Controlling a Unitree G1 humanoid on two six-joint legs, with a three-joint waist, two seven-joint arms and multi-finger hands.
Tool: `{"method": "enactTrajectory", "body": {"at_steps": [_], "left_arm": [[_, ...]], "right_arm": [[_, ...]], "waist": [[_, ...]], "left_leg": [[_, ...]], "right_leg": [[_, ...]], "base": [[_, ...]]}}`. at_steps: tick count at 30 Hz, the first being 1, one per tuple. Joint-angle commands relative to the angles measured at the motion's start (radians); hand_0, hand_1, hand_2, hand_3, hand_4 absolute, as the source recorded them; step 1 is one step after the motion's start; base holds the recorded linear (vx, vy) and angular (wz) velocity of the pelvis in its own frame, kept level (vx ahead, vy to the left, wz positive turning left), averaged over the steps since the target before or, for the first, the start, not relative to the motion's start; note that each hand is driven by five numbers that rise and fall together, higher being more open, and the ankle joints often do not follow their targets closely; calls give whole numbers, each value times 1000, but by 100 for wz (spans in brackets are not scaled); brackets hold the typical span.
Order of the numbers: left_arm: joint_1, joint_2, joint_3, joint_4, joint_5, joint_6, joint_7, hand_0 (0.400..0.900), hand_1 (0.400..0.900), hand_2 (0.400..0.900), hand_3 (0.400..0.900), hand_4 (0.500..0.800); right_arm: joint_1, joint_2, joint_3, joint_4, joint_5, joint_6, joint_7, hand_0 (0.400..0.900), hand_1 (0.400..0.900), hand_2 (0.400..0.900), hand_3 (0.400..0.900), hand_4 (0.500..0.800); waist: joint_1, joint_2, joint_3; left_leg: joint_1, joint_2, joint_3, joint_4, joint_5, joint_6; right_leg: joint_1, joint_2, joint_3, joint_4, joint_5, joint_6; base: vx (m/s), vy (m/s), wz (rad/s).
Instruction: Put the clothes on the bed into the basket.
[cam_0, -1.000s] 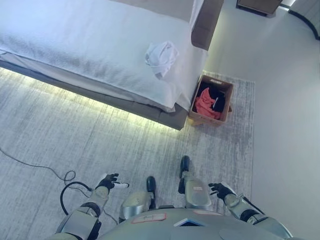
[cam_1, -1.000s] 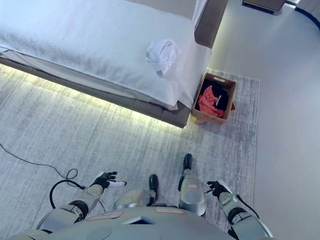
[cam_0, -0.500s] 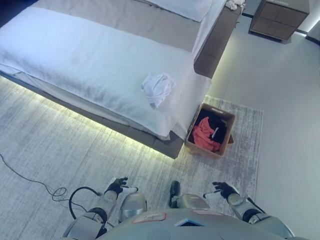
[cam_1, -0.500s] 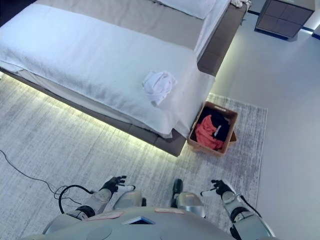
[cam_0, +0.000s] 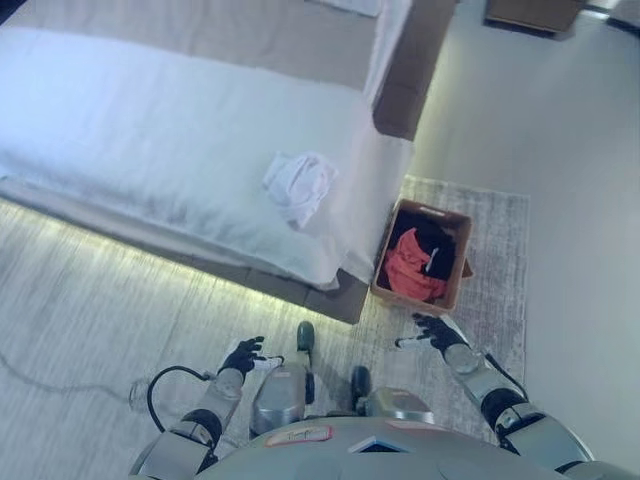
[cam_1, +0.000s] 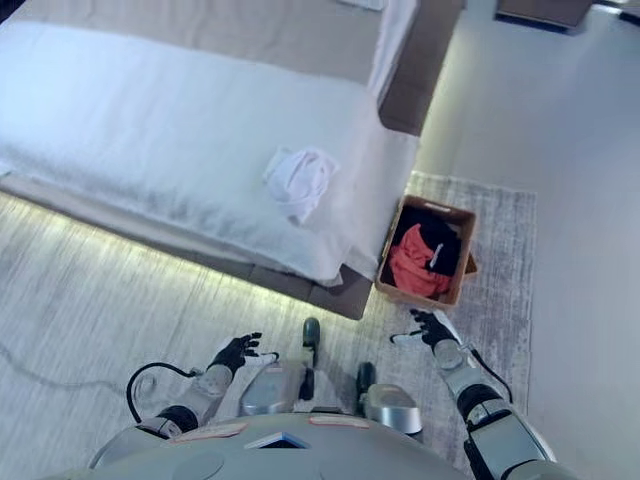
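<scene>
A crumpled white garment (cam_0: 298, 184) lies on the white bed (cam_0: 150, 130) near its corner. A brown basket (cam_0: 422, 256) stands on the floor by the bed's corner and holds red and black clothes (cam_0: 408, 266). My left hand (cam_0: 242, 356) is low over the rug, open and empty. My right hand (cam_0: 433, 331) is raised with fingers spread, empty, just short of the basket's near edge. The same scene shows in the right eye view, with the garment (cam_1: 298, 180) and the basket (cam_1: 428, 250).
A grey rug (cam_0: 120, 300) covers the floor in front of the bed. A dark side rail runs along the bed's right side. Smooth pale floor (cam_0: 560, 150) lies to the right of the basket. A lit strip glows under the bed's edge.
The camera has shifted, so bed and basket sit nearer. My right hand has moved toward the basket's near edge. My left hand has lifted slightly.
</scene>
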Motion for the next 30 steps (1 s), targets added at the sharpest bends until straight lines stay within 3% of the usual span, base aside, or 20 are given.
{"method": "enactTrajectory", "body": {"at_steps": [1,4,5,7,9,11,13,14,16,23,30], "left_arm": [[-13,36,-9,32,43,-22,35,900,900,900,900,800],[-24,72,7,-32,10,-25,44,900,900,900,900,800],[-26,87,10,-87,-12,-26,47,900,900,900,900,800],[-52,95,2,-80,-23,-30,61,900,900,900,900,800],[-66,97,-8,-88,-19,-29,68,900,900,900,900,800],[-82,91,-22,-86,-14,-34,79,900,900,900,900,800],[-101,86,-45,-78,6,-34,82,900,900,900,900,800],[-97,85,-47,-85,14,-33,81,900,900,900,900,800],[-110,82,-52,-78,15,-36,89,900,900,900,900,800],[-160,75,-74,-42,28,-30,120,900,900,900,900,800],[-254,71,-92,48,7,7,178,900,900,900,900,800]], "right_arm": [[6,-68,-21,-166,-19,-57,-18,900,900,900,900,800],[-14,-64,-17,-269,-32,-61,-24,900,900,900,900,800],[-18,-66,-15,-306,-39,-62,-30,900,900,900,900,800],[-43,-54,-9,-338,-40,-62,-44,900,900,900,900,800],[-58,-54,-4,-391,-47,-59,-54,900,900,900,900,800],[-68,-62,-17,-420,-44,-60,-73,900,900,900,900,800],[-77,-75,-19,-471,-66,-60,-90,900,900,900,900,800],[-67,-86,-22,-507,-81,-57,-93,900,900,900,900,800],[-91,-97,-18,-544,-131,-53,-111,900,900,900,900,800],[-287,-164,8,-550,-249,-30,-195,900,900,900,900,800],[-585,-95,114,-469,-181,-3,-239,900,900,900,900,800]], "waist": [[16,-40,-72],[10,-57,-41],[6,-57,-27],[-1,-59,-2],[3,-58,6],[3,-63,17],[-5,-74,39],[-6,-83,30],[7,-104,41],[39,-114,100],[70,-154,169]], "left_leg": [[-57,-52,-37,11,2,21],[-20,-55,-31,5,-25,62],[-10,-57,-31,5,-33,68],[10,-56,-32,5,-54,74],[19,-45,-33,5,-73,65],[7,-44,-46,5,-83,57],[3,-50,-56,5,-92,57],[3,-57,-65,5,-96,59],[-11,-64,-65,5,-98,60],[-148,-56,-112,53,-75,50],[-283,-47,-132,97,-54,39]], "right_leg": [[18,-57,-13,109,-59,96],[-164,-68,-9,462,-1,118],[-212,-67,-20,533,10,126],[-281,-116,-72,588,34,119],[-266,-155,-118,445,30,107],[-273,-158,-95,270,54,112],[-301,-156,-12,173,129,134],[-273,-154,7,138,116,140],[-268,-168,-18,90,153,150],[-313,-158,-61,58,155,142],[-412,-140,-64,57,180,130]], "base": [[351,259,-17],[154,225,-13],[31,173,-4],[88,159,-4],[133,38,0],[77,-49,25],[57,-78,56],[70,-90,47],[21,-107,21],[-89,-97,19],[-93,-51,4]]}}
